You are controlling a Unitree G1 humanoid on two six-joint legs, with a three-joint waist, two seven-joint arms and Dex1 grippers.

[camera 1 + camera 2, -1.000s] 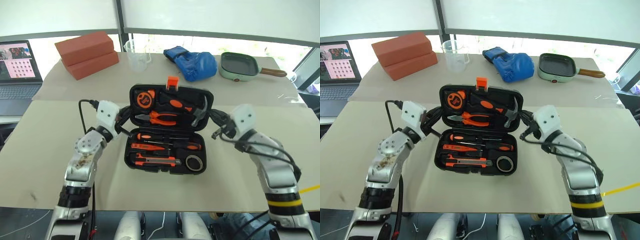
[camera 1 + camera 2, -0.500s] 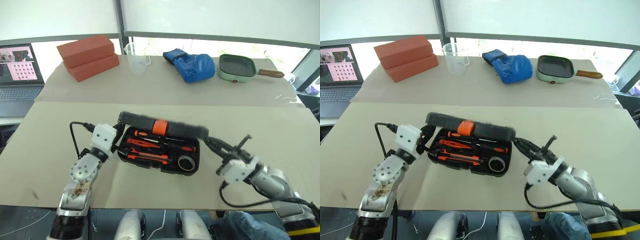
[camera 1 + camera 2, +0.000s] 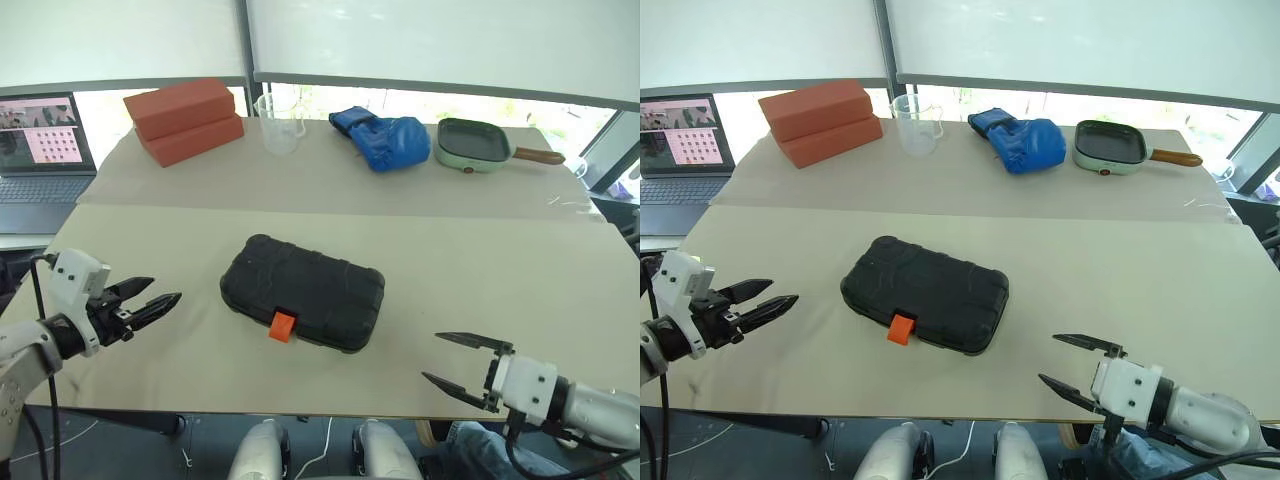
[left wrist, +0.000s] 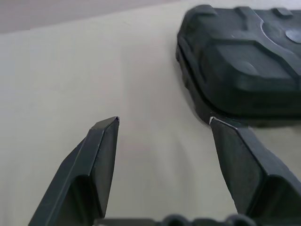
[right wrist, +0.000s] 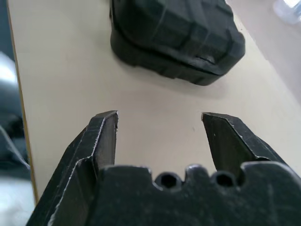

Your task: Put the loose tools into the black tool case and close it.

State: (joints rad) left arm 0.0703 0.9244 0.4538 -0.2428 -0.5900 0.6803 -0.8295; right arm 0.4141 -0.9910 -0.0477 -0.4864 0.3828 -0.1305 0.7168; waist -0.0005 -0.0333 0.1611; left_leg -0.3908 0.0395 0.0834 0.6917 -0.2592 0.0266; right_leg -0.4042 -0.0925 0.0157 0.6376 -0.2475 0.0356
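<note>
Hanging low at the frame's bottom corners, the left hand (image 3: 150,300) and right hand (image 3: 455,362) both gape empty, well apart from the work. Mid-frame, the black tool case (image 3: 302,291) lies shut on the table (image 3: 500,270), orange latch (image 3: 283,326) facing near, so the task looks finished; no loose tools remain outside.

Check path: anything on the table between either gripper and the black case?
Nothing visible. The black tool case lies shut, with only bare table between it and the left gripper on one side and the right gripper on the other. Both grippers' fingers stand open, apart from the case.
</note>
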